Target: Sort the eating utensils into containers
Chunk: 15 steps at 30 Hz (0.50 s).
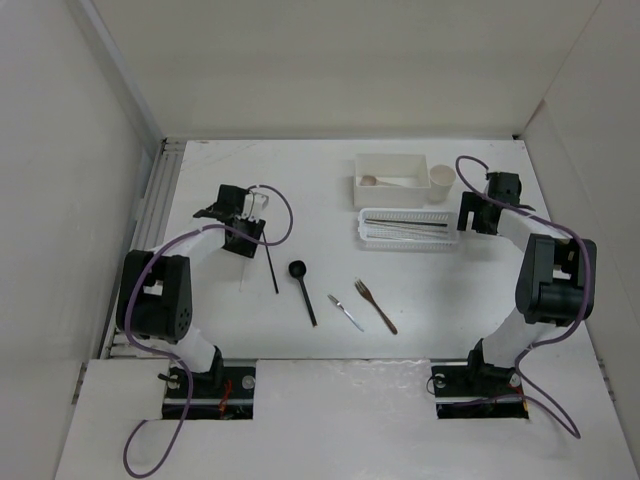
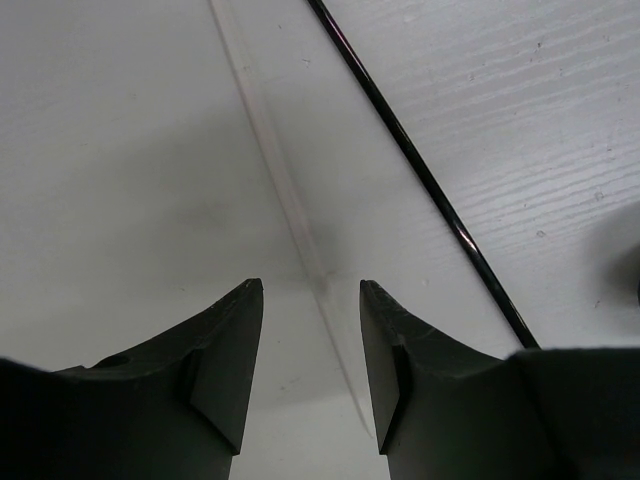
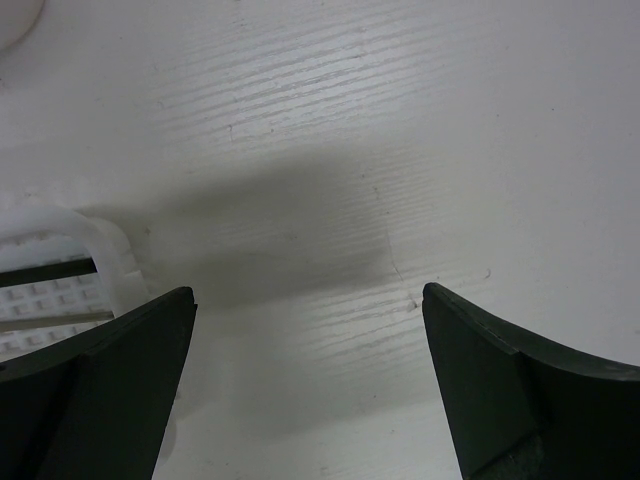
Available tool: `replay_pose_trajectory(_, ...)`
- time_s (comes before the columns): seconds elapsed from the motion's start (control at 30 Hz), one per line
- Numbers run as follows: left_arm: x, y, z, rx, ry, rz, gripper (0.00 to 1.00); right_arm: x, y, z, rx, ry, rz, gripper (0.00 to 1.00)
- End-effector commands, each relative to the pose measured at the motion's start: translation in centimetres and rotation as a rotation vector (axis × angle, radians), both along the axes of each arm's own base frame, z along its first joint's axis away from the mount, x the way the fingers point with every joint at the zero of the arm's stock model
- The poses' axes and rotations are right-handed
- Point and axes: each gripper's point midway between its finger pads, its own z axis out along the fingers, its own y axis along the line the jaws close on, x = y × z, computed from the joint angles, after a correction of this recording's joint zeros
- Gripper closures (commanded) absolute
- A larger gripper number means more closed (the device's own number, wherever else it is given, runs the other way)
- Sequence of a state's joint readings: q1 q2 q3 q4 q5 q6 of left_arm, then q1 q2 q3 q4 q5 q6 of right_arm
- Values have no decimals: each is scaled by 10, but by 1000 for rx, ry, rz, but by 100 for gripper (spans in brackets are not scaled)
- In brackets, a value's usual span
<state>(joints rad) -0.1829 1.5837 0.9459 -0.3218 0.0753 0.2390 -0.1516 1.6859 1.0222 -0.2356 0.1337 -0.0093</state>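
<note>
Left hand (image 2: 311, 292) is hovering half open over the surface (image 2: 150, 150), gripping nothing. Chopstick (image 2: 418, 163) is lying just off its right finger, running away ahead, so I'd be nudging right to straddle it before closing. Right hand (image 3: 308, 296) is gaping empty, basket (image 3: 108, 250) beside its left finger.

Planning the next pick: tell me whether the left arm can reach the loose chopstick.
Probably yes: the left tool is open just beside the chopstick, with nothing lying between them.

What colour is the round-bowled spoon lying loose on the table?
Black, bowl and handle alike. The spoon shows best in the top external view.
</note>
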Motion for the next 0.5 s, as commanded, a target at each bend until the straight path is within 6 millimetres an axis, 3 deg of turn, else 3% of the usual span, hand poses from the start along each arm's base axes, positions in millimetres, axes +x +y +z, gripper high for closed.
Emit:
replay_pose_trajectory(0.0,-4,1,-6,7,13,-11,59,16,-3,17,-13,-55,12,0)
replay_pose_trajectory(0.47,-3,-1,-12,1,25,-16,60,20,3,17,-24,-51,45,0)
